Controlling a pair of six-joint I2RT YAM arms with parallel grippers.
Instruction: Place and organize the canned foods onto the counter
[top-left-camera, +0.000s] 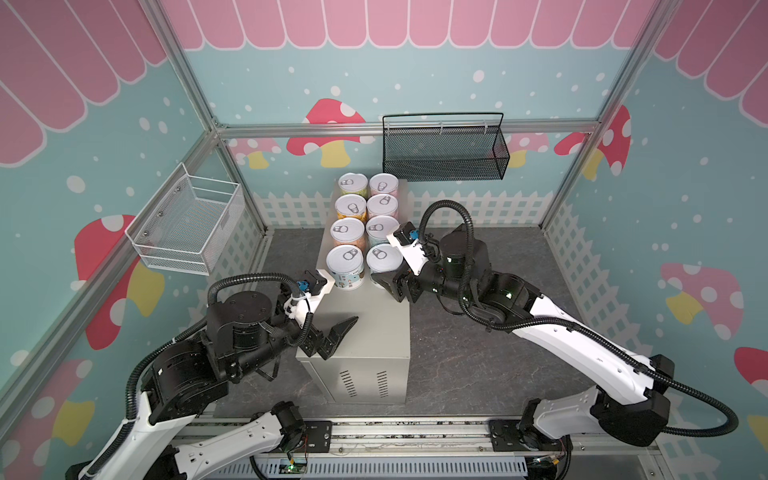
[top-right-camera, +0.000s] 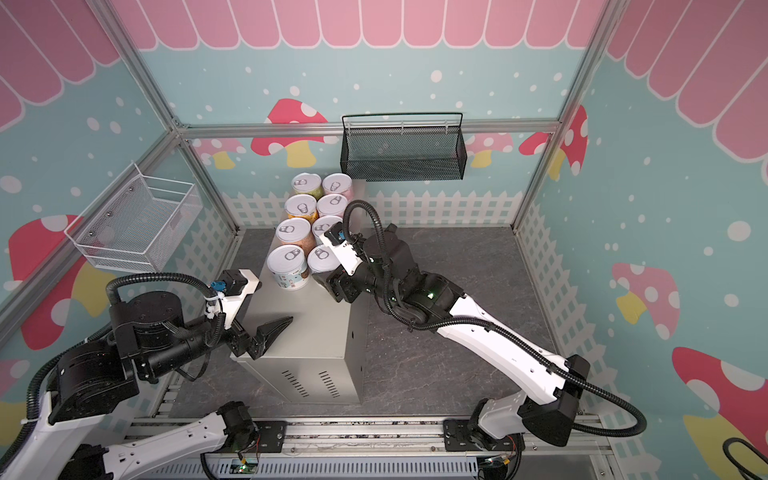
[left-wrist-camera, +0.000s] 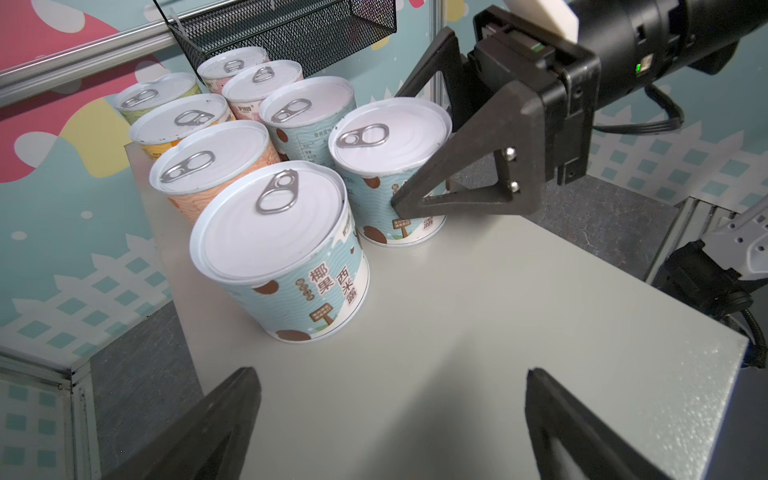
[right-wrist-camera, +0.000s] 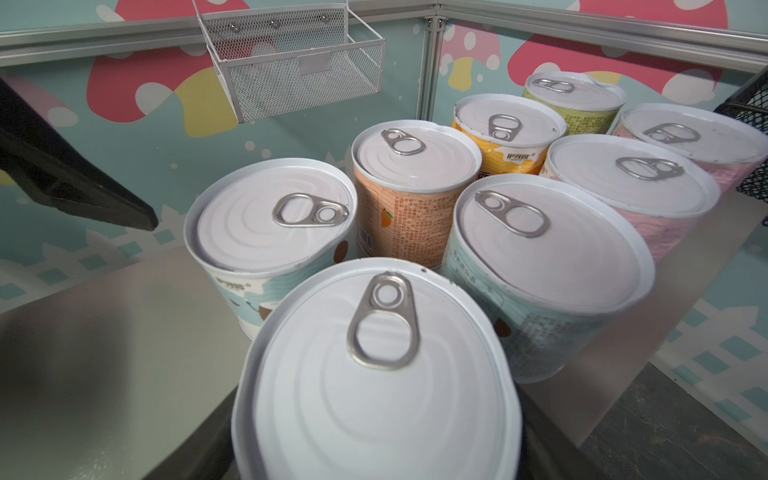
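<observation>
Right gripper (left-wrist-camera: 401, 153) clasping the near light blue can (right-wrist-camera: 374, 386), upright on the counter (left-wrist-camera: 478, 311).
Left gripper (left-wrist-camera: 392, 376) hangs spread wide over bare counter. I judge the can rigid, fairly light, its label slick; I'd grip the side wall mid-height, below the rim.

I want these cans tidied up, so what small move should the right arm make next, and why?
Probably open the right end effector and draw it back along the counter. It straddles the nearest light blue can, which stands upright on the counter, completing two rows of four with the other cans. It is gripping that near can.
</observation>
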